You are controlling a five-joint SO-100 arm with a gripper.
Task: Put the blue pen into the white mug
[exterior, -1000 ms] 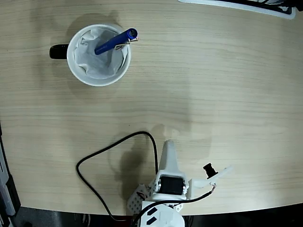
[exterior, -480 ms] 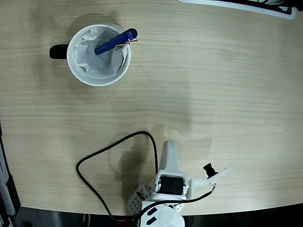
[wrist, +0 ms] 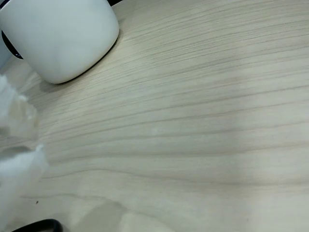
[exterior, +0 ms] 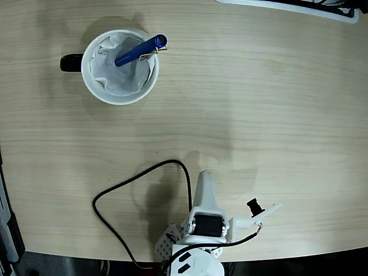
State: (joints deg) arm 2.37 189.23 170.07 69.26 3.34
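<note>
pen point(exterior: 140, 50), blue, sits tip-down in white mug point(exterior: 119, 66) w/ clip end over the rim, nothing shifted vs prior frames; gripper point(exterior: 205, 185) parked well apart, looks narrow & empty, so task prob done.

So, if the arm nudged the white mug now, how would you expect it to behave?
The white mug looks squat and wide, so it would probably slide rather than tip. The blue pen leans loosely on its rim and might shift or rattle. Its glossy wall looks slippery to grip.
</note>
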